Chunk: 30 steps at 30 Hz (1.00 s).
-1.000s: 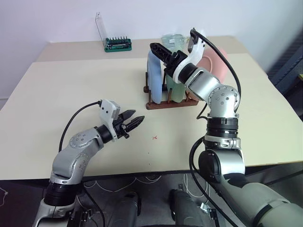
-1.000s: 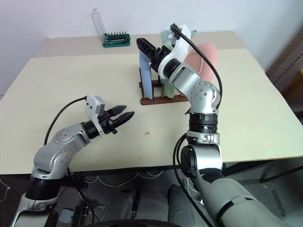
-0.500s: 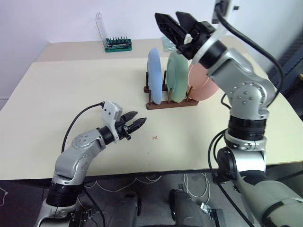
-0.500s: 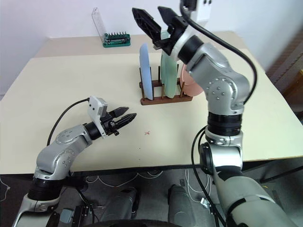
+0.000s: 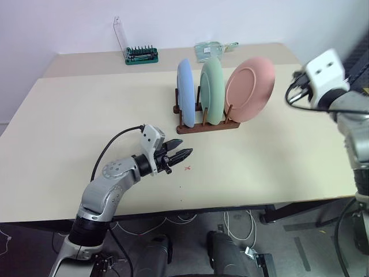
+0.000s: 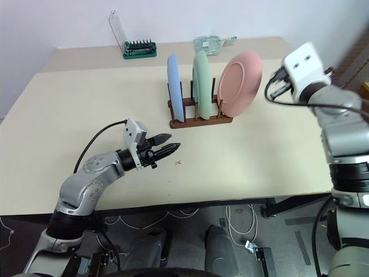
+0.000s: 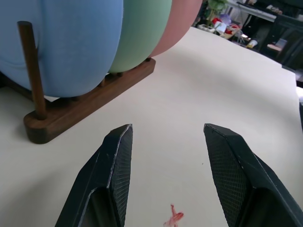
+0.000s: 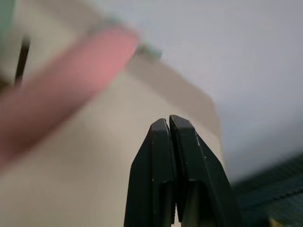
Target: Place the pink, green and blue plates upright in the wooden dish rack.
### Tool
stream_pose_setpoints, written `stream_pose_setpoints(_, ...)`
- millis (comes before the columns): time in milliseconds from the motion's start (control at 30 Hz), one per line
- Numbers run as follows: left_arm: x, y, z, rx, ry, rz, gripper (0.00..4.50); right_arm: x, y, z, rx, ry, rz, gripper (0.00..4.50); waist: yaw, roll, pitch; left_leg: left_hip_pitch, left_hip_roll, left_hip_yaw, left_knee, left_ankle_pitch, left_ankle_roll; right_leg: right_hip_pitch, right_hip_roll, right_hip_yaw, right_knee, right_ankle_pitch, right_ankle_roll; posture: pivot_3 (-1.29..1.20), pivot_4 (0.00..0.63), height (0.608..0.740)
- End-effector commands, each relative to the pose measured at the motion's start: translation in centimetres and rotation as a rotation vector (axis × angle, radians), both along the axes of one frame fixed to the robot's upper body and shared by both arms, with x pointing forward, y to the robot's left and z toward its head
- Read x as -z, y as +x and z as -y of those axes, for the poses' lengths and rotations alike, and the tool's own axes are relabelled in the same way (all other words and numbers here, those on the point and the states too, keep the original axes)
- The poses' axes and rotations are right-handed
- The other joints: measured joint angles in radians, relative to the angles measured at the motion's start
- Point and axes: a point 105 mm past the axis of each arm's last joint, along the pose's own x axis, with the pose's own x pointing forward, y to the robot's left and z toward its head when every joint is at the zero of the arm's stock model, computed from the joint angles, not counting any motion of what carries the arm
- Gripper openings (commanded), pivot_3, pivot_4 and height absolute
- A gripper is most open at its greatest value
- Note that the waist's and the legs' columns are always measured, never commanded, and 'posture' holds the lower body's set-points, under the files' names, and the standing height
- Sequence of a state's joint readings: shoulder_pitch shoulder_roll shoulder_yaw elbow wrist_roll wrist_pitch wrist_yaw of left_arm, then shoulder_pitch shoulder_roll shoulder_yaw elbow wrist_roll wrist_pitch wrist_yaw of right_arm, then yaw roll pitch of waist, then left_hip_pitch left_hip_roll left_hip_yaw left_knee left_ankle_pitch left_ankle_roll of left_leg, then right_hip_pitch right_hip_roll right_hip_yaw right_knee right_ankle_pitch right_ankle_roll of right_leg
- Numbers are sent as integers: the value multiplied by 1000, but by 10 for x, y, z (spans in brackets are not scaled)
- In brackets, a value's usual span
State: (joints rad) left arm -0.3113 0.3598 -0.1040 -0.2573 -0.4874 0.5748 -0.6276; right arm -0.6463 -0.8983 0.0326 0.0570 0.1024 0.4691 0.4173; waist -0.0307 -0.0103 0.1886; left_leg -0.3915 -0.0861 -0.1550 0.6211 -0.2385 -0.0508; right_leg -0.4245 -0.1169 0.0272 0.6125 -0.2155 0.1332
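Note:
The wooden dish rack [image 5: 207,127] stands at the table's far middle with all three plates on edge in it. The blue plate [image 5: 185,92] is on the left and the green plate [image 5: 211,89] in the middle. The pink plate [image 5: 249,88] is on the right, leaning outward to the right. My left gripper [image 5: 183,151] hovers low over the table in front of the rack, open and empty, pointing rightward past the rack's front. My right gripper [image 8: 169,119] is shut on nothing, far to the right of the rack, with the blurred pink plate [image 8: 71,90] off to its side.
A green bit set with a clear lid [image 5: 141,53] and a clear glass object [image 5: 210,49] sit at the table's back edge. A small red cross mark [image 5: 188,168] lies on the table just under my left gripper.
My right arm has swung from the rack up and far out to the right, rolling its wrist and shutting its gripper. My left gripper has drifted slightly right. The plates stay in the rack.

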Motion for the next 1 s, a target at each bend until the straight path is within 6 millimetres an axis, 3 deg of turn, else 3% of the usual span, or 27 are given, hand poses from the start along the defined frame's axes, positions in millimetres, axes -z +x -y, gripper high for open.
stream_pose_setpoints(33,-10,-1,2,11,-7,46,2451,-9,0,-24,-107,-6,39,59,0,1,1,0,0,0,0,0,0,0,0,0,0,0,0,0,150,740)
stream_pose_setpoints(200,-10,-2,-4,-19,0,50,2451,-10,-1,-56,-261,27,45,59,13,0,1,0,0,0,1,0,0,0,0,0,0,0,0,0,150,740)
stream_pose_setpoints(367,-11,-3,-6,-28,-2,49,2451,-12,-3,-59,-287,27,47,59,20,0,1,-1,-1,-1,1,0,0,0,0,0,0,0,0,0,150,740)
stream_pose_setpoints(500,-12,-3,-5,-29,-2,49,2451,-9,-3,-52,-266,21,43,59,19,0,1,-1,-1,-1,1,0,0,1,0,0,0,0,0,0,150,740)
stream_pose_setpoints(733,-13,12,-21,-129,30,91,2451,6,-1,-8,-116,22,18,59,20,0,1,-1,-1,-1,1,0,0,1,0,0,0,0,0,0,150,740)
stream_pose_setpoints(800,-9,25,-48,-234,89,104,2451,11,-8,6,-114,52,14,59,20,0,1,-1,-1,-1,2,0,0,1,0,0,0,0,0,0,150,740)
stream_pose_setpoints(867,-3,35,-86,-340,190,124,2451,17,-23,11,-197,220,9,59,20,0,1,0,-1,-1,1,0,0,1,0,0,0,0,0,0,150,740)
stream_pose_setpoints(1000,-4,37,-110,-398,240,142,2451,29,-42,24,-275,406,-47,59,14,1,1,0,-1,0,1,0,1,1,0,0,0,0,0,0,150,740)
